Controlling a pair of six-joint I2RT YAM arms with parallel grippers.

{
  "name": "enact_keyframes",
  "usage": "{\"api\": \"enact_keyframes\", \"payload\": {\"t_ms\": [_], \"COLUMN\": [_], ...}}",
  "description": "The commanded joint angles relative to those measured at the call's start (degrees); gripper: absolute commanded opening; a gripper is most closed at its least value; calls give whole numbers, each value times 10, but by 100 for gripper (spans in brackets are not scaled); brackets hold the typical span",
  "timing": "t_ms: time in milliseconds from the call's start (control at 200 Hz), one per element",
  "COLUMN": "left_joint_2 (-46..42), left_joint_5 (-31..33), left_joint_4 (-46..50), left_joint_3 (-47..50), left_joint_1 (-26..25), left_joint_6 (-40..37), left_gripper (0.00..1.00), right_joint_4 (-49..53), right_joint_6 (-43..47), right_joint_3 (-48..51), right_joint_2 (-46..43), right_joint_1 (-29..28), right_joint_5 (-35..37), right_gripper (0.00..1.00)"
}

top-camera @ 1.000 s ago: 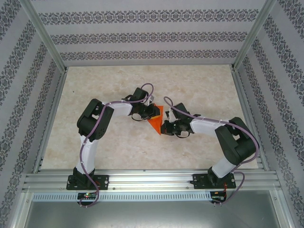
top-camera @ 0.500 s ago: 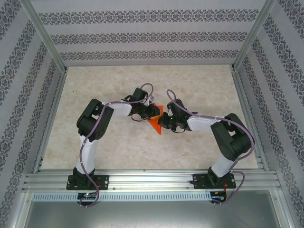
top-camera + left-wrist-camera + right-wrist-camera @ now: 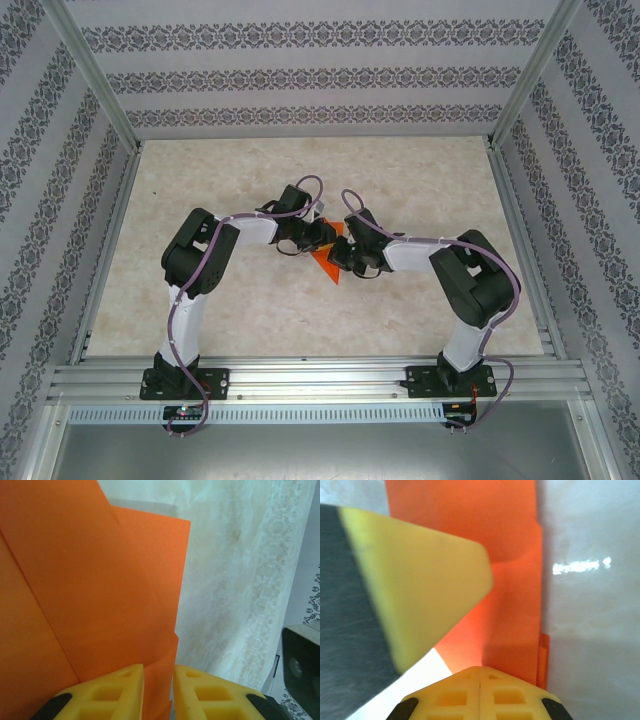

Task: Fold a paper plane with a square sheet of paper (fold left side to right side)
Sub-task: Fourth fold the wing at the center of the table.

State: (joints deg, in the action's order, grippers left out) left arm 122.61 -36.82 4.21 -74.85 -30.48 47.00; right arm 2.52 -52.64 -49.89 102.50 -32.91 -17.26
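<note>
The square sheet of paper (image 3: 329,268) lies partly folded in the middle of the table, bright orange, with overlapping layers and a diagonal crease (image 3: 75,580). My left gripper (image 3: 322,236) rests on its left side. Its yellow fingers (image 3: 115,690) stand a narrow gap apart, and a raised flap of the paper sits between them without being pinched. My right gripper (image 3: 346,256) is shut, its closed tip (image 3: 480,670) down on the paper (image 3: 515,605) next to the folded edge. The big yellow shape is the left gripper's finger (image 3: 420,580), close by.
The table top (image 3: 230,180) is pale marble-patterned, with patterned walls and aluminium posts on three sides. Both arms meet over the paper at the centre, their cables arching above. A metal rail (image 3: 320,380) runs along the near edge.
My right gripper has slid left and away across the paper, closing in on the left gripper. The left gripper and the paper have stayed put.
</note>
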Motion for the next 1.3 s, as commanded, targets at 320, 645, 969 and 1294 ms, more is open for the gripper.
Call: {"api": "enact_keyframes", "payload": {"t_ms": [320, 645, 969, 1294], "left_joint_2": [29, 34, 34, 33], "left_joint_5": [56, 58, 60, 58], "left_joint_4": [22, 28, 29, 26], "left_joint_3": [9, 5, 5, 6], "left_joint_1": [9, 8, 9, 8], "left_joint_6": [-15, -17, -16, -16], "left_gripper": [24, 24, 24, 24], "right_joint_4": [77, 134, 143, 123], "right_joint_6": [30, 63, 84, 62], "right_joint_3": [-8, 11, 47, 25], "right_joint_2": [8, -10, -67, -142], "right_joint_1": [-7, -15, -13, -26], "right_joint_5": [30, 27, 25, 34], "right_gripper": [1, 1, 1, 3]}}
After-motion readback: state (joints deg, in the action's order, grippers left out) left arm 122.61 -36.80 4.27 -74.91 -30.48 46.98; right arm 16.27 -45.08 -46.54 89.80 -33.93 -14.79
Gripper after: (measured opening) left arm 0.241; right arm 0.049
